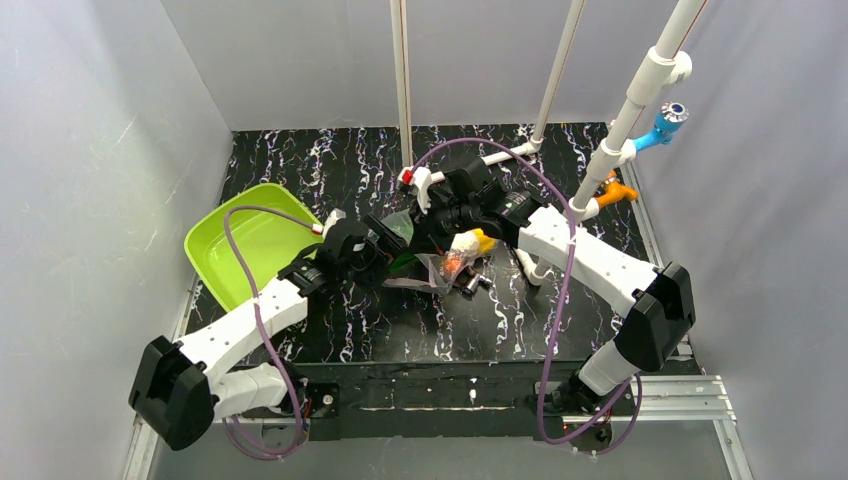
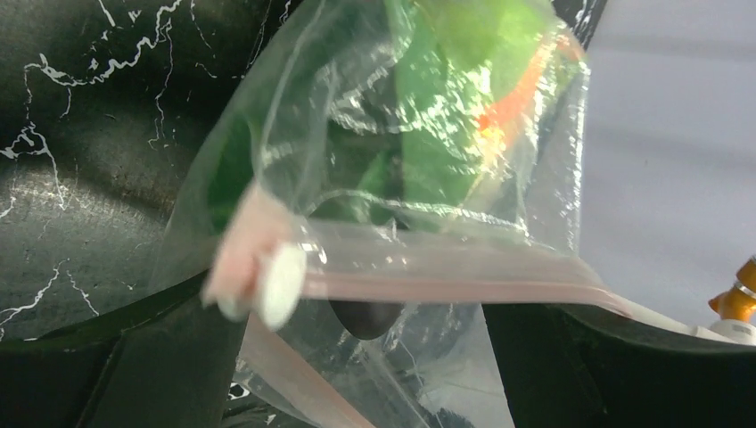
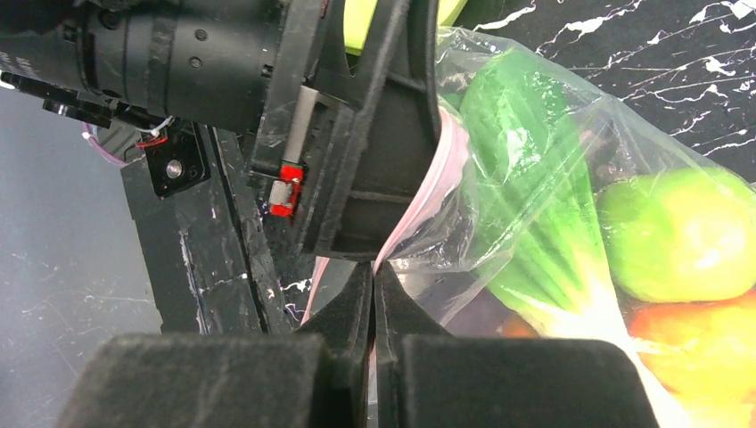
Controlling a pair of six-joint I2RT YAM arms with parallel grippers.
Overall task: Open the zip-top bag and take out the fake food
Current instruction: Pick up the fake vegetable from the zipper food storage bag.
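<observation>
The zip-top bag (image 1: 443, 270) lies mid-table between both arms, clear with a pink zip strip (image 2: 446, 287) and a white slider (image 2: 282, 285). Fake food shows through the plastic: leafy bok choy (image 3: 526, 187), a green round fruit (image 3: 686, 234) and an orange piece (image 3: 704, 348). My right gripper (image 3: 374, 272) is shut on the pink strip at the bag's mouth. My left gripper (image 2: 357, 334) is open; its dark fingers (image 2: 134, 374) stand wide on either side of the strip, and the bag's mouth hangs between them. In the top view the left gripper (image 1: 375, 255) and right gripper (image 1: 437, 238) meet over the bag.
A lime-green tray (image 1: 215, 255) sits at the left by the left arm. Small metal fittings (image 1: 472, 285) lie just right of the bag. A white pipe frame (image 1: 600, 170) with orange (image 1: 617, 190) and blue (image 1: 668, 120) fittings stands at the back right.
</observation>
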